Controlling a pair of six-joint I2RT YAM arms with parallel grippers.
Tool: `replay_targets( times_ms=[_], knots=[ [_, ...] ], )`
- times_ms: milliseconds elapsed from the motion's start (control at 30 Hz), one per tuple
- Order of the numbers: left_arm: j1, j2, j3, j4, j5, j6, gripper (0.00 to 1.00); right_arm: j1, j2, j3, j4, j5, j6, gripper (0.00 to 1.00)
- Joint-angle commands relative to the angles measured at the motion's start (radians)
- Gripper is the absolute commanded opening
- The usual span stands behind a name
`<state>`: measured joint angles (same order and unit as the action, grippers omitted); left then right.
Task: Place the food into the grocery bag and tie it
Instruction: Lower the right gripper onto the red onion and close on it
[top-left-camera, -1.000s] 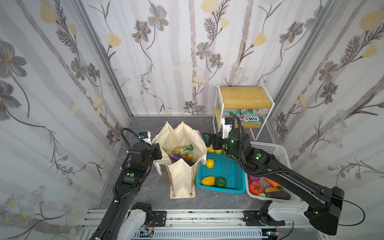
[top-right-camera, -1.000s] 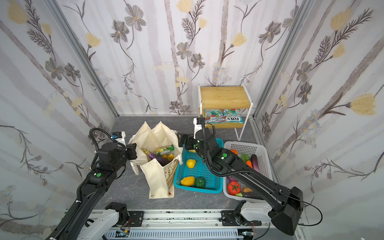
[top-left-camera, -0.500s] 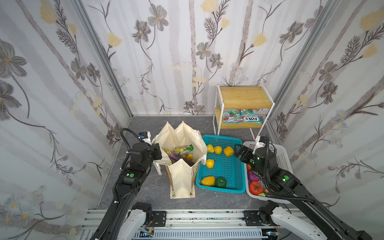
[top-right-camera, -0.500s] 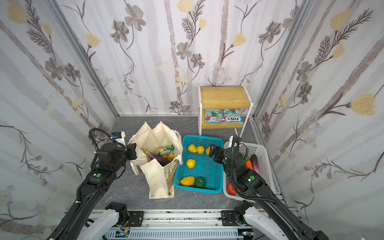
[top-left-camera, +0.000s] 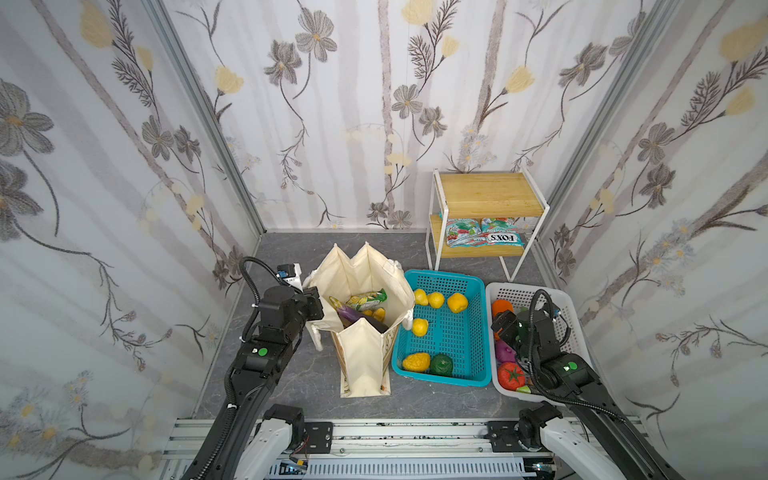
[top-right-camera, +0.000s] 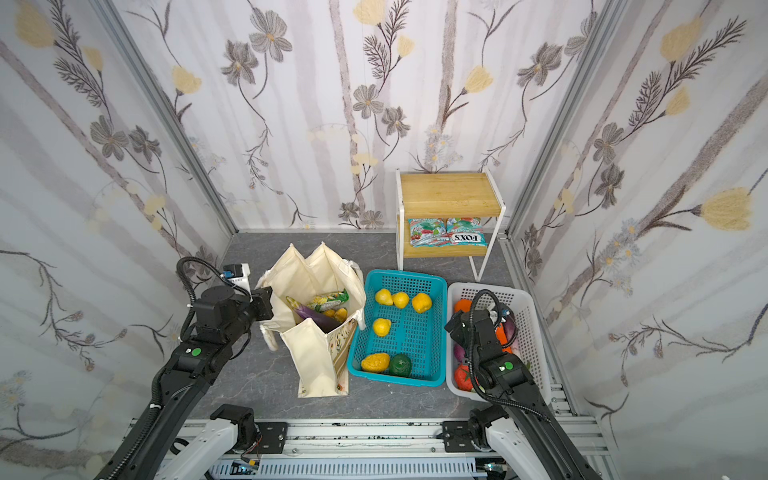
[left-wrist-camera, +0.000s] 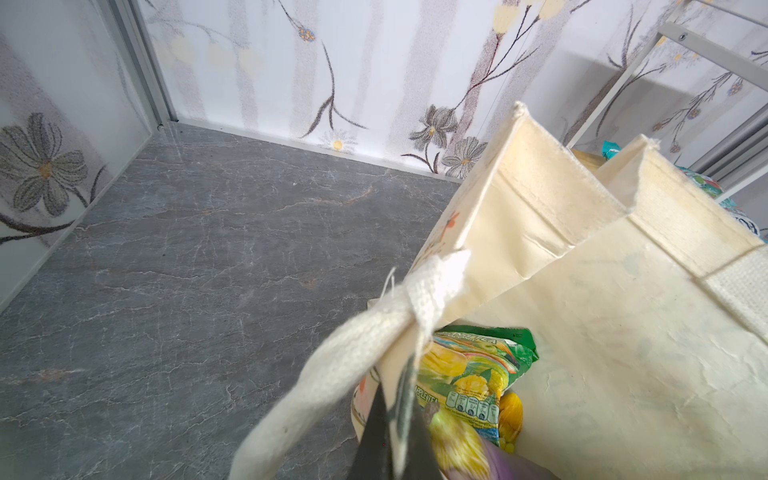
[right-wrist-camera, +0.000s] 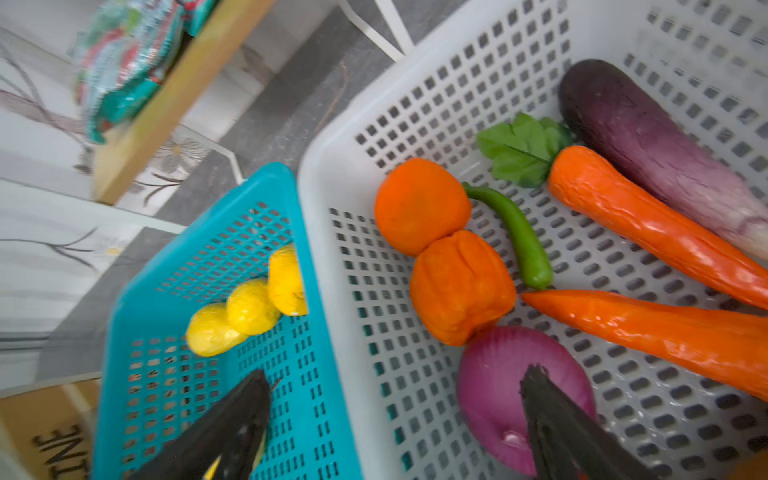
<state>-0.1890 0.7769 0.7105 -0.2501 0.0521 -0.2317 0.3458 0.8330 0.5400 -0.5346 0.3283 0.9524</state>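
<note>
Your left claw (left-wrist-camera: 392, 409) is pinched shut on the grocery bag (left-wrist-camera: 602, 332) rim, your right claw (right-wrist-camera: 395, 374) hangs wide open and empty over the white basket (right-wrist-camera: 457, 83).

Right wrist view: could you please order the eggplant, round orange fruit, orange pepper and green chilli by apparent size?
1. Eggplant, though cut by the frame.
2. Orange pepper and round orange fruit, too alike to rank.
3. Green chilli, smallest.
</note>
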Motion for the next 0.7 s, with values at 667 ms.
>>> replay_targets(
  times_ms=[667],
  knots=[
    [0.002,-0.007,-0.002,0.025,-0.009,0.017,0.0,-0.228,0.082,-0.161,0.105,-0.187,-0.086,0.88]
  ],
)
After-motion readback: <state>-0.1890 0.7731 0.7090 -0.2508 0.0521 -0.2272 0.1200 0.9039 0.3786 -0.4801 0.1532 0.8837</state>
